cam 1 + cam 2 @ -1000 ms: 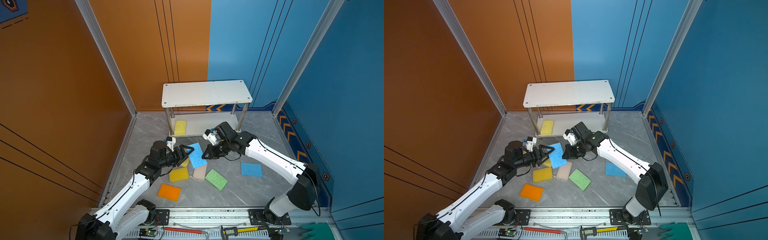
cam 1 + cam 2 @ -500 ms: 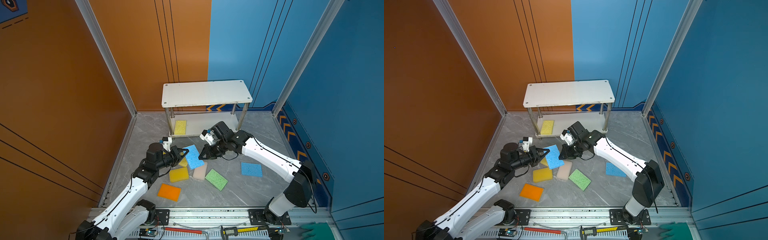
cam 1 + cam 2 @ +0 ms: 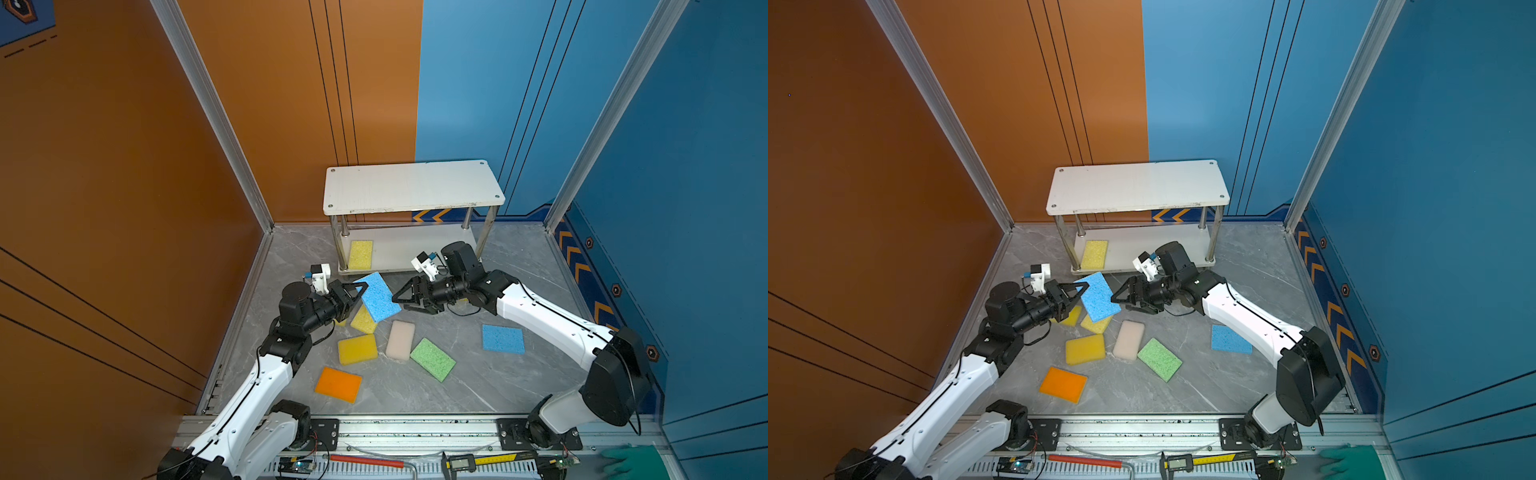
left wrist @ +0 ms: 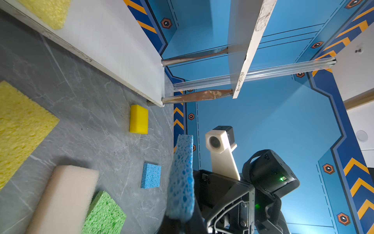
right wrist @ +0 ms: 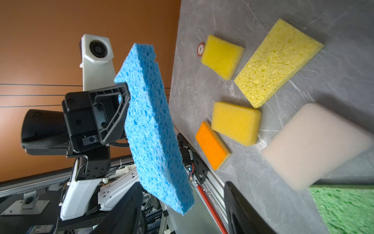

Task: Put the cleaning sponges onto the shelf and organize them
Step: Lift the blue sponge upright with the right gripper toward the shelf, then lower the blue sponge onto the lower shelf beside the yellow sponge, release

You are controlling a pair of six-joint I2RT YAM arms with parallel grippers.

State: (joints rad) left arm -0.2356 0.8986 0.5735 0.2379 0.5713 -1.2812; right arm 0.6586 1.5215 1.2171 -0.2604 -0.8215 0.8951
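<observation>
just in front of the shelf [image 3: 411, 189] the blue sponge [image 3: 378, 297] hangs pinched near one edge in the left gripper [image 3: 358, 296], jaws closed on it; the right gripper [image 3: 400, 302] stands open at its far end. a second ago the right one held it and the left gaped. we judge it light, soft, springy: squeeze across the flat faces, lightly.

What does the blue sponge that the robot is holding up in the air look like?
The blue sponge is a flat rectangle of soft-looking foam, full of little holes, with a small nick in one edge. It hangs tilted in the air, turned partly on edge. The left gripper has its jaws shut on one side of it. Its other end sits between the open jaws of the right gripper, which do not seem to touch it.
</observation>
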